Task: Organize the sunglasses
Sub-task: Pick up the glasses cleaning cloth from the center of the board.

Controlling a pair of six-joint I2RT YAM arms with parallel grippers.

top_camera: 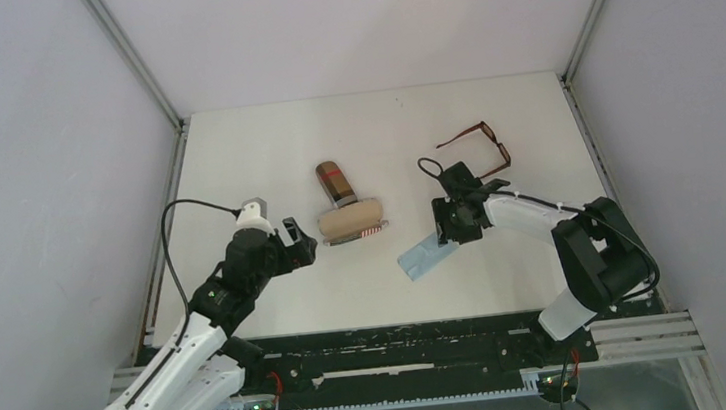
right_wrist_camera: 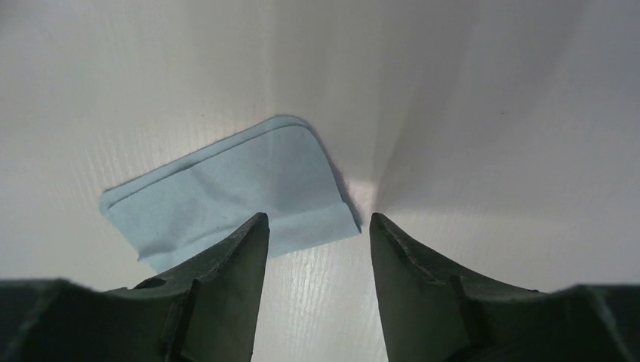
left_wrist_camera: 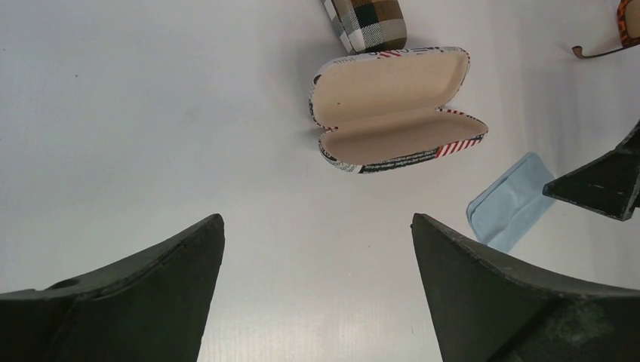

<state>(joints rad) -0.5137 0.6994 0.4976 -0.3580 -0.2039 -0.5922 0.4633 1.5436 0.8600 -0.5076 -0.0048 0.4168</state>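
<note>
A pair of dark brown sunglasses (top_camera: 482,144) lies unfolded at the back right of the table; only a temple tip and a frame corner (left_wrist_camera: 623,23) show in the left wrist view. My right gripper (top_camera: 445,229) points down at the right end of a light blue cloth (top_camera: 426,256). Its jaws (right_wrist_camera: 317,219) stand open just above the table, straddling the cloth's (right_wrist_camera: 234,188) right corner without holding it. My left gripper (top_camera: 300,239) hovers wide open (left_wrist_camera: 317,219) over bare table, left of the open flag-print case (left_wrist_camera: 392,105).
The flag-print case (top_camera: 351,221) lies open and empty mid-table. A closed plaid case (top_camera: 335,183) sits right behind it. Metal rails (top_camera: 176,183) edge the table's left and right sides. White walls close in the back.
</note>
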